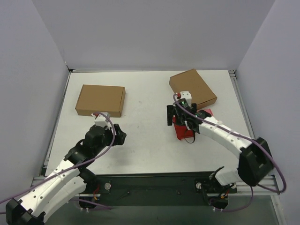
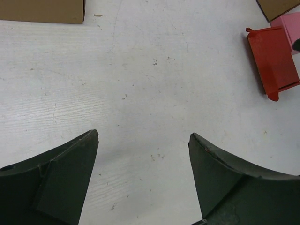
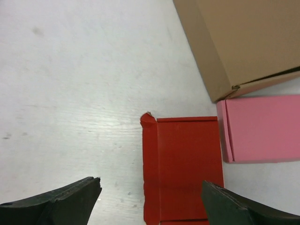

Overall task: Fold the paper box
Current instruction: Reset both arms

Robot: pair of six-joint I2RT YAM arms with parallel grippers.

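White desk [image 1: 145, 93] bears the red paper box [image 3: 185, 164] on its right half, long axis roughly near to far, directly below the right hand [image 3: 151, 183], fingers wide apart and empty, whereas the left hand [image 2: 144, 136], likewise spread, hangs well away leftward.

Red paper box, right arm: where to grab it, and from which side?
Probably its near half, pinched across the two long sides from above. The paper box lies low, and farther along its right side sits close against the pink box, which leaves little finger room there. Its left side is free. The right gripper hangs open over it.
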